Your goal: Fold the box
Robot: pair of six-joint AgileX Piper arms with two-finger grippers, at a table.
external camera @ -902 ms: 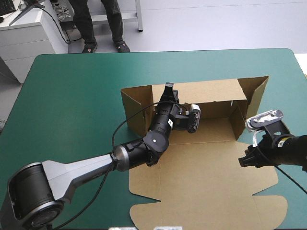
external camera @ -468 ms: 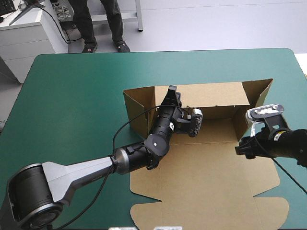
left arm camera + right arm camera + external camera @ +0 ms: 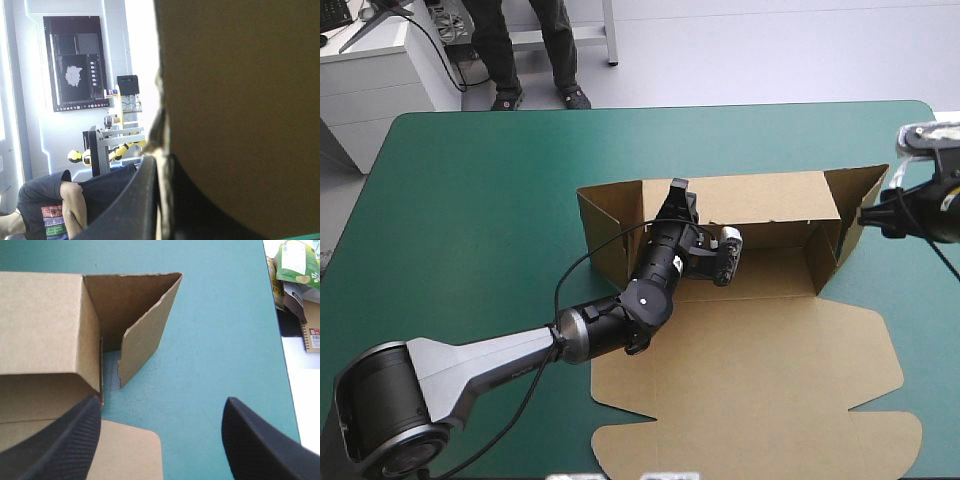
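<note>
Left tool: clenched on the top edge of the box's back wall, the board pinched between my black fingers; I am holding that wall upright.
Right tool: released and empty, fingers wide apart, just off the box's right end, touching nothing.
Box: brown, on the teal-green surface, toward its right side, open side toward me.
Done: the back wall stands, the left end wall stands, and an inner flap at the right end is up.
Left to do: the right corner flap splays outward at a slant and is not tucked. The wide front sheet lies flat toward me, with no front wall raised.
Progress: I judge the task under half done, with the right end the likely next job for my free tool.
</note>
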